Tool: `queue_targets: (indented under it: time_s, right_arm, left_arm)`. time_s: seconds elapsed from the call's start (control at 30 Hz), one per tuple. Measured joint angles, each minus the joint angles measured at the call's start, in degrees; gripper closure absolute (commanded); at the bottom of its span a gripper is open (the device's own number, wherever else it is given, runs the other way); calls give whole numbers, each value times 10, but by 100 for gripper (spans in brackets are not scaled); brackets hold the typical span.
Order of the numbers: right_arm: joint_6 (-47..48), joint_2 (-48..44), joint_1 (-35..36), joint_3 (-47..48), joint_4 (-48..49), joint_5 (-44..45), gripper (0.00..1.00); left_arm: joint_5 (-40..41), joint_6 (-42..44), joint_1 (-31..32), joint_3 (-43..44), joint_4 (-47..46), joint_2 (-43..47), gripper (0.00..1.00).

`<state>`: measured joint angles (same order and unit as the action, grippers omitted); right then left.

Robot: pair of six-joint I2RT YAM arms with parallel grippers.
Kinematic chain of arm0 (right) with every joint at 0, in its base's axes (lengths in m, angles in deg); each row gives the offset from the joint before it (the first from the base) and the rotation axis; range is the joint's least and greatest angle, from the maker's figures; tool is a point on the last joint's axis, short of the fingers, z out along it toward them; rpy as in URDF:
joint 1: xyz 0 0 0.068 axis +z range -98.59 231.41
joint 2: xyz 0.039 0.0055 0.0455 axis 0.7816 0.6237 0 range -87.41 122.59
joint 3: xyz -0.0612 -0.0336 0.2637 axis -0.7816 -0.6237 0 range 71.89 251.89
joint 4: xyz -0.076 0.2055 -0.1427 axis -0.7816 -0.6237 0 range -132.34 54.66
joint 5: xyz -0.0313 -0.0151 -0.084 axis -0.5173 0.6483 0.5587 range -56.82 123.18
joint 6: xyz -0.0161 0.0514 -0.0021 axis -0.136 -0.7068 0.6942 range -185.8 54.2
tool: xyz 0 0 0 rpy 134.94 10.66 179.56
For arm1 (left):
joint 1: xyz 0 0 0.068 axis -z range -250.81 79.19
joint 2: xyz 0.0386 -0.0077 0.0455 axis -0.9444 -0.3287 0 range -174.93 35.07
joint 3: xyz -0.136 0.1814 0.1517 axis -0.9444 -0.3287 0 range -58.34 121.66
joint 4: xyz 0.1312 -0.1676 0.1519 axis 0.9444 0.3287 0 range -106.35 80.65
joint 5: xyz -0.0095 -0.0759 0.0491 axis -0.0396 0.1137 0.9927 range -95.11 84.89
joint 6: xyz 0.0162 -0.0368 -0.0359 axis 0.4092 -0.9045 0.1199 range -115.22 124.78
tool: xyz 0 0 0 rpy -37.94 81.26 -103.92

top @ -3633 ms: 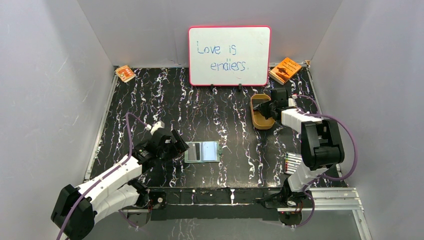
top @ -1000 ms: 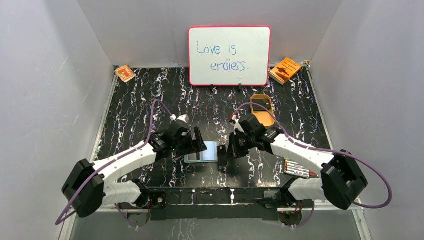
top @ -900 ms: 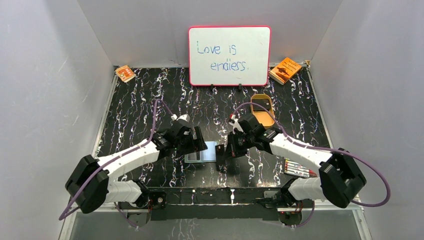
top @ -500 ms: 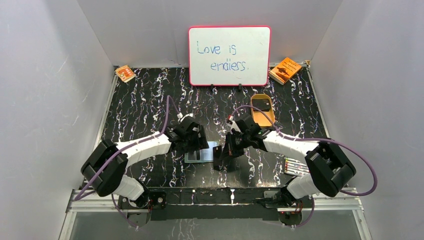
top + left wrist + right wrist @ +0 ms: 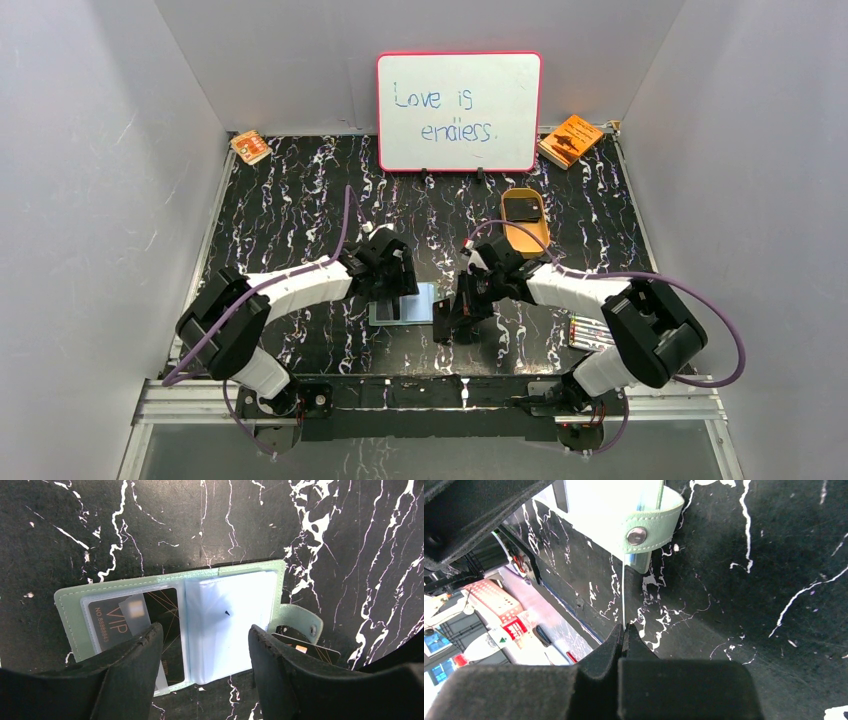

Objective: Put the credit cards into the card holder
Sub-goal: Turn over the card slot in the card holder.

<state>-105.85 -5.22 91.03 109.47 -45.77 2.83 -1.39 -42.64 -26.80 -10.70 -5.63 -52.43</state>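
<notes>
The card holder (image 5: 230, 620) lies open on the table, pale pages to the right. A black VIP credit card (image 5: 107, 622) sits in its left pocket. My left gripper (image 5: 205, 655) is open just above the holder, its fingers (image 5: 132, 667) straddling the near half. My right gripper (image 5: 623, 630) is shut on a second credit card (image 5: 623, 587), seen edge-on, by the holder's snap strap (image 5: 644, 530). That card (image 5: 306, 650) shows dark under the strap. In the top view both grippers, left (image 5: 393, 288) and right (image 5: 453, 312), flank the holder (image 5: 408, 312). Another dark card (image 5: 521, 208) lies in the tan tray (image 5: 528, 238).
A whiteboard (image 5: 459, 110) stands at the back. Orange booklets lie at the back right (image 5: 571, 140) and back left (image 5: 250, 147). A pack of markers (image 5: 590, 332) lies near my right arm's base.
My right gripper came from the tan tray with a dark card to the holder's right edge. My left gripper moved from beside the holder to over it.
</notes>
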Motion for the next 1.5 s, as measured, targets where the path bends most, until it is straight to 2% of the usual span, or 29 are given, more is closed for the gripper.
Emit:
queue_targets:
  time_s: [0.47,0.77,1.23,1.4,1.5]
  right_arm:
    - [-5,20,-6,-8,23,-21,100]
    - [-10,-20,-9,3,19,-2,100]
    - [-9,44,-10,11,19,-13,100]
    - [-8,30,-10,14,8,-9,100]
    - [-3,-3,-10,14,-13,3,100]
  left_arm:
    - [1,3,0,0,0,-4,42]
    - [2,3,0,-3,0,-4,44]
    - [13,30,2,24,25,-15,27]
    - [26,44,2,57,65,6,26]
    - [37,50,8,75,80,18,30]
